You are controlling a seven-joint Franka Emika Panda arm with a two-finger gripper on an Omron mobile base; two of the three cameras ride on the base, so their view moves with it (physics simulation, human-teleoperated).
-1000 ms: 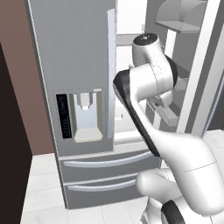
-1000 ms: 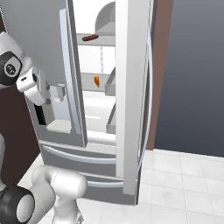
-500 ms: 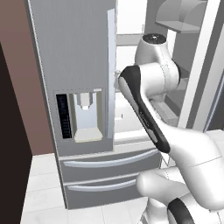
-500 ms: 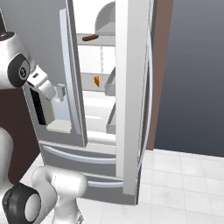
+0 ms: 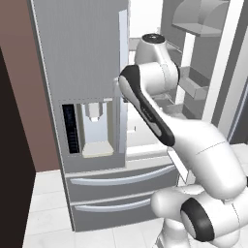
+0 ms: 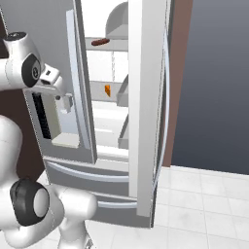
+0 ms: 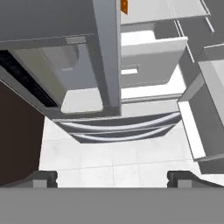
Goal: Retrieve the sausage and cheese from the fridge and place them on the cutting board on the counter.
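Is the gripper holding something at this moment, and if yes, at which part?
Nothing is held. The gripper is open, its fingertips wide apart with only floor between them. The sausage and cheese lie on fridge shelves.

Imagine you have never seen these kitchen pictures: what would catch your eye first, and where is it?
First comes the tall grey fridge with its right door swung open on a white interior. Inside, the reddish-brown sausage lies on an upper shelf, and the orange cheese sits on the shelf below. The white arm rises in front of the closed left door, its open gripper near the water dispenser.
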